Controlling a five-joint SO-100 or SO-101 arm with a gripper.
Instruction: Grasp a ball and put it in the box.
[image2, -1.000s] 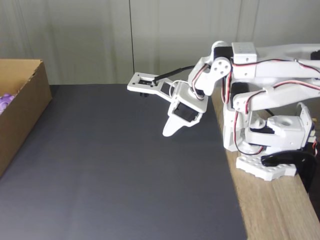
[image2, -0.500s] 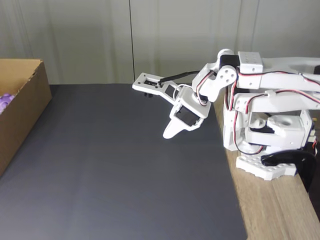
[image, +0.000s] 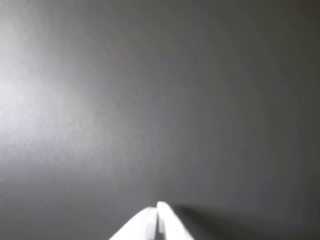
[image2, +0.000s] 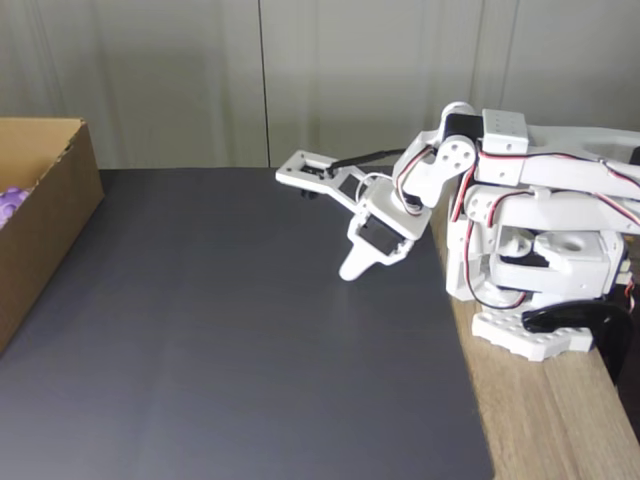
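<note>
Dark mat (image2: 230, 330) lies bare under your pincer (image2: 352, 270), which has pulled back toward the base, closed and empty; the ball (image2: 10, 203) sits in the box (image2: 50, 225) far left of it.

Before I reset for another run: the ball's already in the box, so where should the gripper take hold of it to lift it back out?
From above, through the box's open top, fingers closing across the ball's widest part. Only a purple edge of the ball shows in the fixed view, low behind the cardboard wall, which blocks any side approach. The gripper is shut, over by the arm's base, so it must open first.
</note>
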